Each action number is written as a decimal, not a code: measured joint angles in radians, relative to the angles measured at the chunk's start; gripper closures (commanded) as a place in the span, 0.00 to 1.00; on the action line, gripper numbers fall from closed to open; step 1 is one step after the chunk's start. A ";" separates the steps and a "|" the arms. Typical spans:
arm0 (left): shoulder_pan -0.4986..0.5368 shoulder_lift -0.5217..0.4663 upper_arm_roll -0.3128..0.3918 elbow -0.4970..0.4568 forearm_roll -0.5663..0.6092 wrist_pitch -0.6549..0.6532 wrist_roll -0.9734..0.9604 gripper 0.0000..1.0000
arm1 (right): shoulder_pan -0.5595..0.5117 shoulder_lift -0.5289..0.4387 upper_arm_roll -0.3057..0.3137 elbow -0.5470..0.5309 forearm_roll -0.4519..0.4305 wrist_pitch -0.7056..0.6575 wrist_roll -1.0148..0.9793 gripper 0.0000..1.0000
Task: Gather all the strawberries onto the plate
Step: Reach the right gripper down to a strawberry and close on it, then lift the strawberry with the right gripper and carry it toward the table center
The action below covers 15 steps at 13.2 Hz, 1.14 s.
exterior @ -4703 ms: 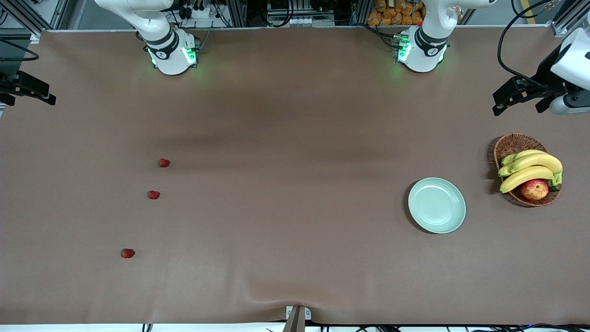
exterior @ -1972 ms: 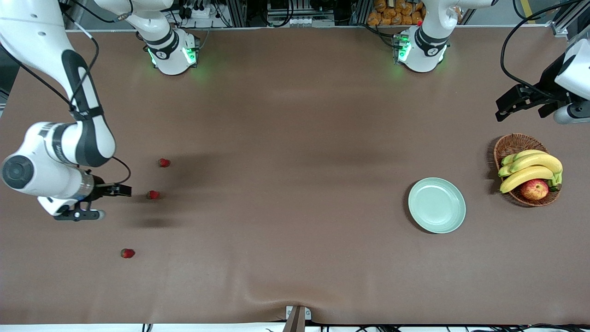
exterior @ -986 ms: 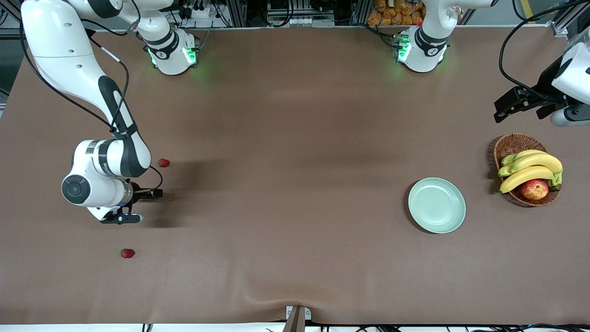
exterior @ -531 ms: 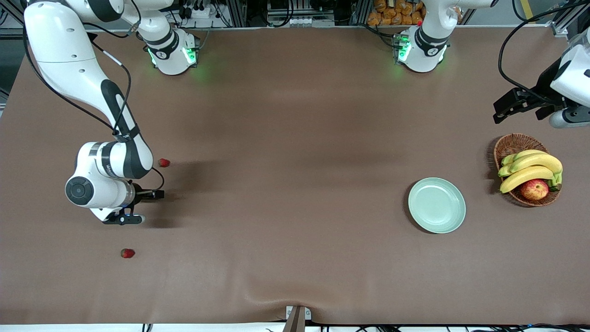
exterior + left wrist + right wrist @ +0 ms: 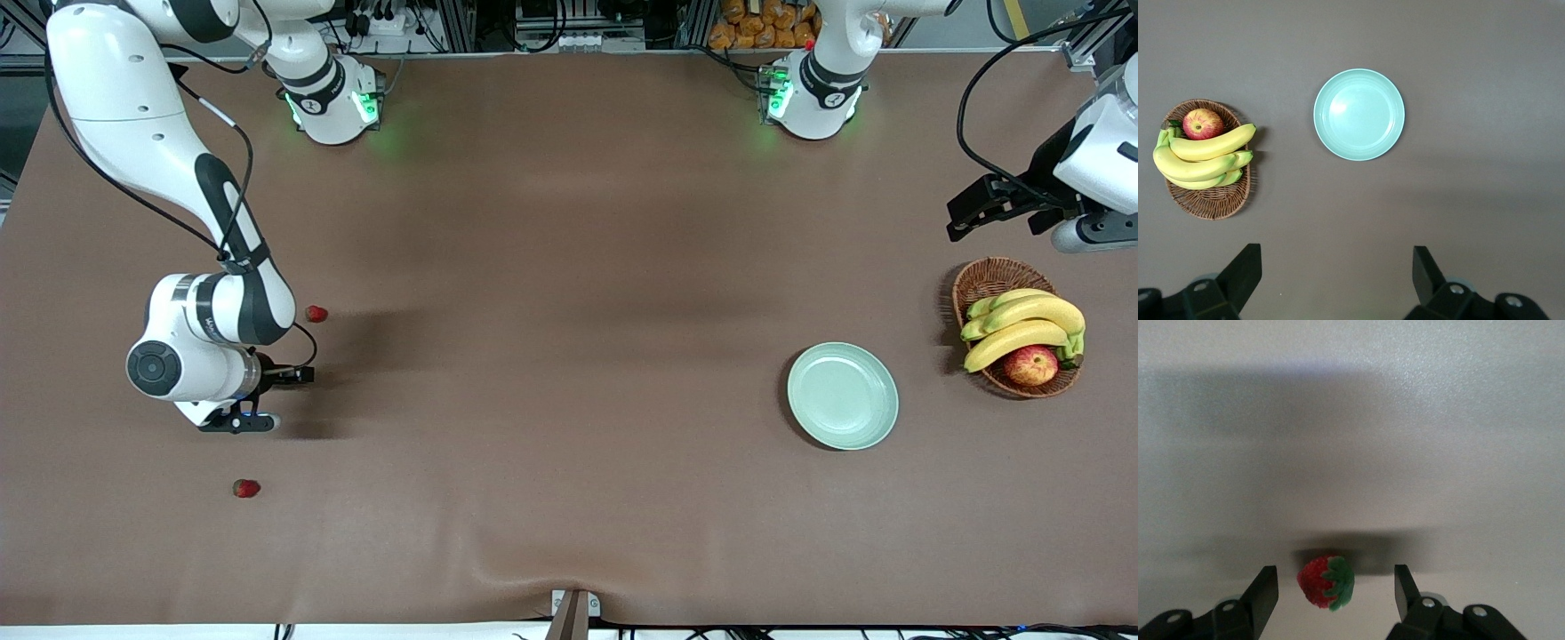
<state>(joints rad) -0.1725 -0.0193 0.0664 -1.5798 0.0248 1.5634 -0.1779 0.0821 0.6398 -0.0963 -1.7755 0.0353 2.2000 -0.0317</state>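
— Judging by the plate (image 5: 842, 396), how far has this got?

— Nowhere yet, I'd say. It lies bare, well apart from every berry, toward the left arm's end of the table. All three remain to be moved.

— Where are the strawberries?

— Toward the right arm's end. The farthest strawberry (image 5: 316, 313) sits on the table beside the right arm's wrist; the nearest strawberry (image 5: 245, 488) lies closest to the front camera. The middle strawberry (image 5: 1326, 581) is hidden under the arm in the front view, but the right wrist view shows it on the table between the fingers.

— Is the right gripper (image 5: 293, 375) gripping it?

— Not yet. Its fingers (image 5: 1257, 600) stand spread wide, one on each side of the berry with clear gaps, holding nothing (the berry's shadow sits right beneath it, so I judge it rests on the cloth).

— And the left gripper (image 5: 1337, 283)?

— Waiting, up over the table beside the basket (image 5: 978, 277), its fingers wide apart and empty.

— What's in that basket?

— Bananas (image 5: 1022, 324) and an apple (image 5: 1031, 364), neither belonging to this task.

— Next step?

— Probably closing on the middle berry, then carrying it the table's length to the plate.
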 measured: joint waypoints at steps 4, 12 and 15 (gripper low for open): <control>-0.002 0.003 0.000 0.000 0.000 0.000 0.000 0.00 | 0.000 0.000 0.000 0.000 0.000 -0.001 0.000 0.55; -0.002 0.004 -0.001 0.002 0.000 0.001 0.000 0.00 | 0.001 -0.001 0.001 0.008 0.000 -0.005 0.000 0.90; -0.001 0.004 -0.001 0.002 0.000 0.001 0.000 0.00 | 0.013 -0.016 0.014 0.050 0.001 -0.042 0.000 0.89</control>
<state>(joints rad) -0.1737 -0.0158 0.0658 -1.5775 0.0248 1.5642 -0.1779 0.0949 0.6236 -0.0826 -1.7250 0.0358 2.1581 -0.0314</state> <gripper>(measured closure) 0.000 0.674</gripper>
